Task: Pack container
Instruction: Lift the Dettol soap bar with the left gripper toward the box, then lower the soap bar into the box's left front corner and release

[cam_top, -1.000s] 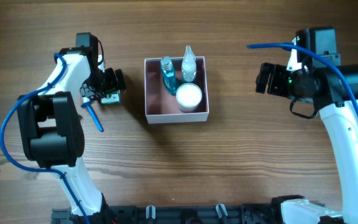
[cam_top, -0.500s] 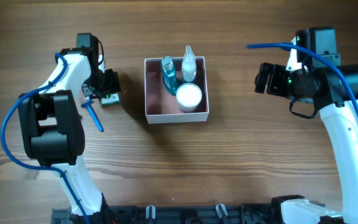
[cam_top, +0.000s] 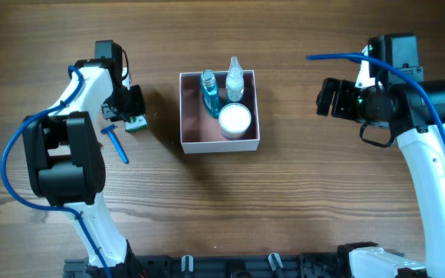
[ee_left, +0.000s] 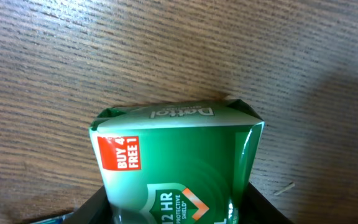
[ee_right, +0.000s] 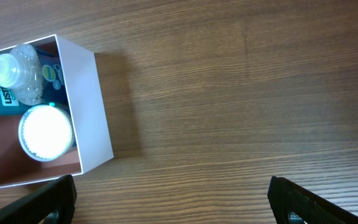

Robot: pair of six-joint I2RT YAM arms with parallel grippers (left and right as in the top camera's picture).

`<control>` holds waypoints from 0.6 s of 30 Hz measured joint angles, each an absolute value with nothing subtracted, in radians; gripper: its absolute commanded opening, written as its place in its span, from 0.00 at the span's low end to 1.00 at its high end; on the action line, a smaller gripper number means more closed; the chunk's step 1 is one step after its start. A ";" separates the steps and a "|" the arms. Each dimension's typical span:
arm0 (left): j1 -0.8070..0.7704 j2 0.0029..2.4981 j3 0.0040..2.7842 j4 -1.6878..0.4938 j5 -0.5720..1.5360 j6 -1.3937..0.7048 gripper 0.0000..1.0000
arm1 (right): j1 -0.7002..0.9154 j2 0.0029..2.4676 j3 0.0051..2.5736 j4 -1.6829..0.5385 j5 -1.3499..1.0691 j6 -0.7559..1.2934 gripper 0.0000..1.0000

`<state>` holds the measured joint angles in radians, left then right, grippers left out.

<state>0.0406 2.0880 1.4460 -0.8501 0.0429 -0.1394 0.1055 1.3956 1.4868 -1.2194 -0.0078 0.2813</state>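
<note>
Tabletop [cam_top: 284, 201], container [cam_top: 207, 145] between jaws, left gripping soap box [ee_left: 179, 162]

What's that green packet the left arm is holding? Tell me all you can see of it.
The green packet is a glossy wrapped block, folded shut at its end. It reads Dettol, with a red BUY 4 FREE 1 patch and a 12 HR shield badge. It rests on the wooden table, left of the container, the left gripper's dark fingers against both sides.

L arm [cam_top: 83, 85] & R arm [cam_top: 423, 166]: white links, black joint housings, blue cable [cam_top: 338, 56] looping along ea.
</note>
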 measured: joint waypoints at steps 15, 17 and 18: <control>-0.148 1.818 1.560 -1.090 0.047 -0.195 0.04 | 0.105 1.396 1.487 -1.219 -0.008 0.282 1.00; -0.210 1.737 1.575 -1.092 0.059 -0.227 0.04 | 0.105 1.396 1.487 -1.219 -0.008 0.282 1.00; -0.241 1.703 1.582 -1.093 0.066 -0.245 0.04 | 0.105 1.396 1.487 -1.219 -0.008 0.282 1.00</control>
